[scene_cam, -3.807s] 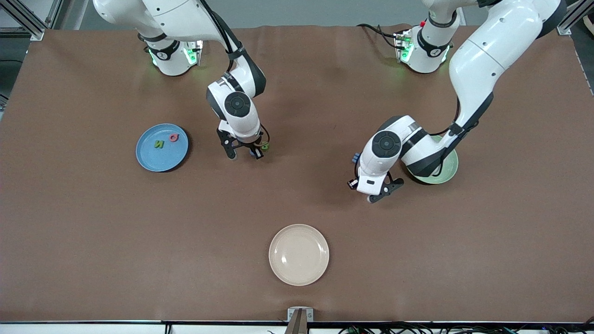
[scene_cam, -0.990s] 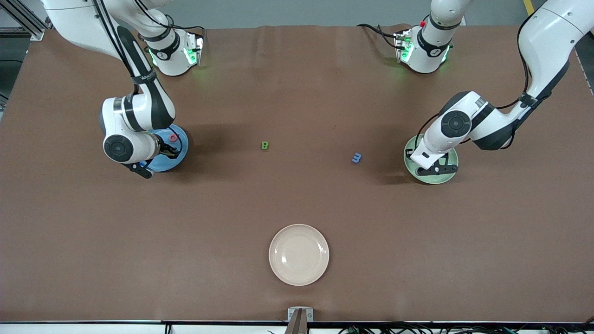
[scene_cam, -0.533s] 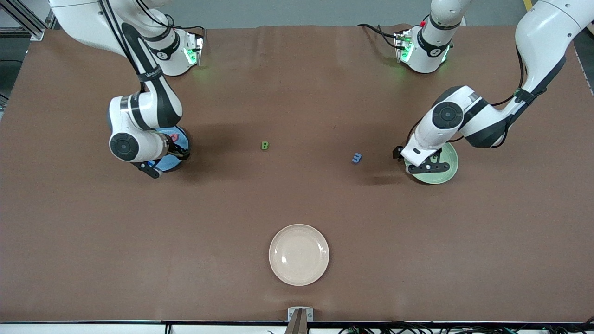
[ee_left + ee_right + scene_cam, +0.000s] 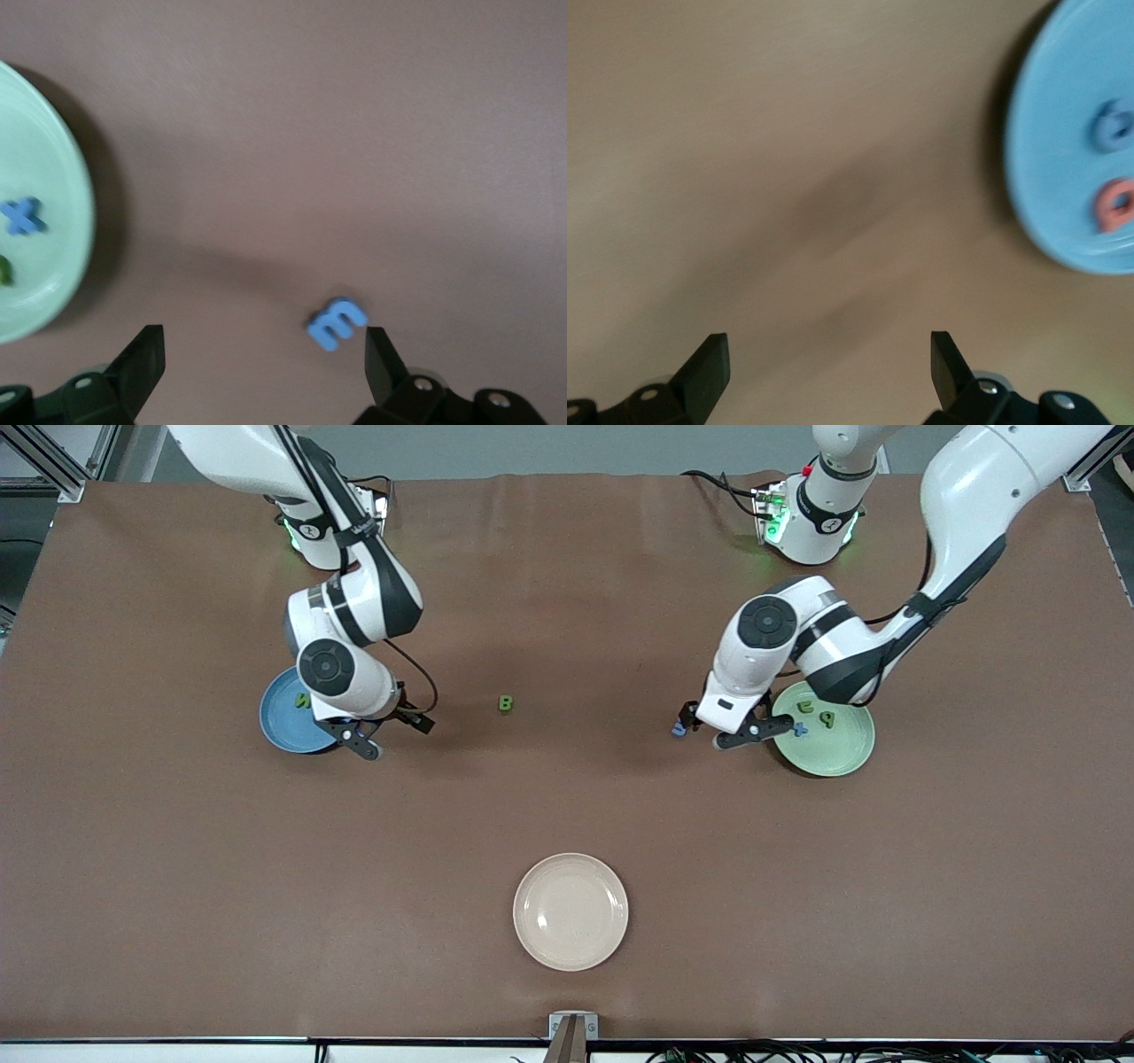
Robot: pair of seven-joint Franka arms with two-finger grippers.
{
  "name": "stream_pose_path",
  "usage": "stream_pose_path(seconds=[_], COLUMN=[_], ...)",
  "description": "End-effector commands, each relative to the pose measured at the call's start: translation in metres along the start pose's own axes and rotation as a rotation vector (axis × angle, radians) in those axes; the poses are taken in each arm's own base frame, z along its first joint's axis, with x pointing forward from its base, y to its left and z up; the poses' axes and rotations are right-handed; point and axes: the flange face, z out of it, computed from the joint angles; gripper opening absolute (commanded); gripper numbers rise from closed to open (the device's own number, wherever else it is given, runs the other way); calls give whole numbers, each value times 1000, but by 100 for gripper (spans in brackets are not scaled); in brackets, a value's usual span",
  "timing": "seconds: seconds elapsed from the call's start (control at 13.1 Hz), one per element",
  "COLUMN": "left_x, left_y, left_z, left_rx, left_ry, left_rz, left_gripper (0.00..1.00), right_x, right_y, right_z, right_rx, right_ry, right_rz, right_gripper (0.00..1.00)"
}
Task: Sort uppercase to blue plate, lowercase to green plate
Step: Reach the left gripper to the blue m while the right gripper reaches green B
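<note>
The blue plate (image 4: 282,726) lies toward the right arm's end, half covered by that arm. It carries a green N (image 4: 303,701), a red Q (image 4: 1118,202) and a blue capital (image 4: 1109,124). My right gripper (image 4: 394,737) hangs open and empty over bare table beside the blue plate (image 4: 1063,150). A green B (image 4: 505,703) lies alone mid-table. The green plate (image 4: 837,753) holds a green u (image 4: 804,706), a green p-shaped letter (image 4: 826,718) and a blue x (image 4: 800,729). My left gripper (image 4: 718,731) is open over the blue m (image 4: 337,321), which sits on the table close to one finger.
A cream plate (image 4: 570,911) sits nearer the front camera, mid-table, with nothing on it. The brown table mat runs wide between the plates. Both robot bases stand along the table edge farthest from the front camera.
The left gripper opened over the green plate, then swung off it to the blue m. The right gripper left the blue plate and moved toward the green B.
</note>
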Motion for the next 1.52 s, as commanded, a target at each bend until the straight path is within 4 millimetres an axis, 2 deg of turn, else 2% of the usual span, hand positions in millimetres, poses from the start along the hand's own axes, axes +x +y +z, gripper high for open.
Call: stream_pose_path(seconds=[0.0, 0.23, 0.46, 0.53, 0.61, 0.76, 0.91, 1.07, 1.22, 1.45], left_x=[1, -3, -4, -5, -5, -4, -6, -10, -14, -22], left_y=[20, 29, 32, 33, 34, 37, 39, 39, 39, 39], left_z=[21, 27, 39, 39, 40, 41, 51, 62, 65, 70], left_rx=[27, 5, -8, -10, -11, -28, -39, -30, -39, -38], left_ry=[-21, -31, -31, -33, -36, -45, -48, -42, -50, -59], left_rz=[-120, -296, -502, -530, -556, -616, -677, -676, -674, -659], left_gripper=[99, 99, 99, 99, 99, 99, 99, 99, 98, 86], right_x=[-17, -46, -78, -97, -103, -110, -112, -114, -125, -136], right_y=[-41, -81, -95, -96, -93, -88, -77, -71, -71, -74], right_z=[-5, -1, 7, 18, 29, 43, 57, 61, 66, 72], right_rx=[63, 74, 71, 64, 53, 90, 79, 69, 99, 137], right_ry=[16, 32, 55, 68, 86, 133, 144, 143, 170, 201], right_rz=[29, 62, -59, -144, -218, -298, -432, -474, -496, -519], right_gripper=[100, 100, 100, 100, 100, 100, 99, 98, 95, 91])
